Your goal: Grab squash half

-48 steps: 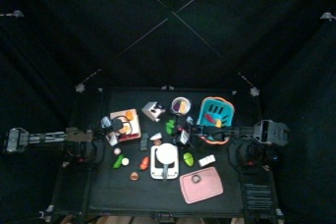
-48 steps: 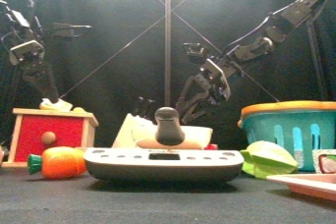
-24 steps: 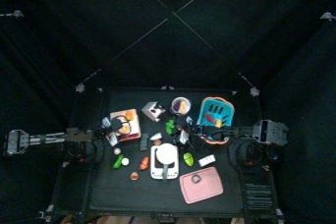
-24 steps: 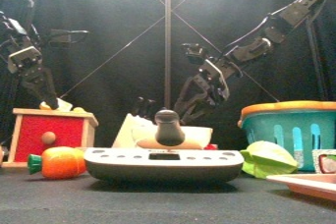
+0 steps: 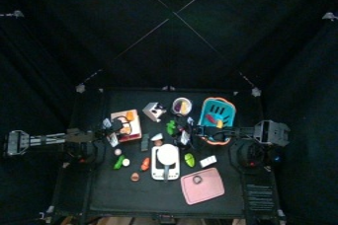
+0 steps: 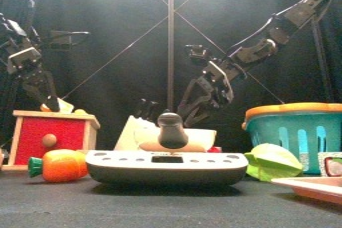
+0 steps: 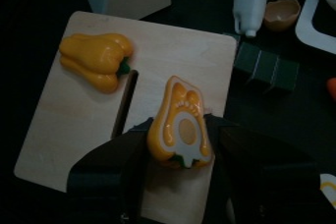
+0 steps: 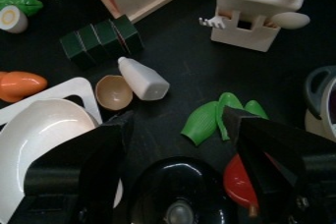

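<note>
From above, the squash half lies on the wooden cutting board near the table's left edge, with the left gripper over it and the right gripper near the table's middle, beside the teal basket. From the front, the red-sided cutting board stands at the left, a kitchen scale at the front edge, the right arm behind it. The left wrist view shows the left gripper with its jaws spread narrowly around the squash half, touching its sides, a yellow pepper beside it on the board. In the right wrist view the right gripper hangs wide open above a green leaf and an eggshell half.
</note>
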Robot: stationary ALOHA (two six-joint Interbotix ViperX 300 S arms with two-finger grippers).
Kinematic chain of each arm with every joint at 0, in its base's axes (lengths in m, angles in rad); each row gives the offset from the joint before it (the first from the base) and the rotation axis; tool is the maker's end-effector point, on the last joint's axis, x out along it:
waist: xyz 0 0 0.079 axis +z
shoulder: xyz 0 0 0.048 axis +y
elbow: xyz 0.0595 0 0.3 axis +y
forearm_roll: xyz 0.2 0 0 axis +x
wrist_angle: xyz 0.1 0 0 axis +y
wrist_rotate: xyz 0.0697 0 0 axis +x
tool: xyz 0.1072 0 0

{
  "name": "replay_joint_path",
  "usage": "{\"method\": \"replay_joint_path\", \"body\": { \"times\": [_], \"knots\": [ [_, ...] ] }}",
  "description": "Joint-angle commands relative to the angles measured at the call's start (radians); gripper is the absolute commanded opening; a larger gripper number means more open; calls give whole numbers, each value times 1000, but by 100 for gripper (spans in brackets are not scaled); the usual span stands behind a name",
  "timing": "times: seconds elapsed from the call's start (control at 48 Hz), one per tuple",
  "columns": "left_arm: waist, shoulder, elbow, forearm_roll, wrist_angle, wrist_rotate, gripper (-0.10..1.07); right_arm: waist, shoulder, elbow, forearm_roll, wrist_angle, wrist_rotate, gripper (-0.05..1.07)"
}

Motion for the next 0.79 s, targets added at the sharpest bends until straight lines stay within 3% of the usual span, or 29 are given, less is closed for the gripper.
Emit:
{"method": "replay_joint_path", "body": {
  "times": [0.0,0.292,0.771],
  "knots": [
    [5,3,-14,-8,-3,0,72,2,-20,-21,0,-3,-2,101],
    [-5,-15,-64,-89,-15,2,68,2,-20,-14,0,-2,3,101],
    [-64,-9,-46,-150,-215,9,68,25,-41,-25,-6,17,-6,101]
  ]
}}
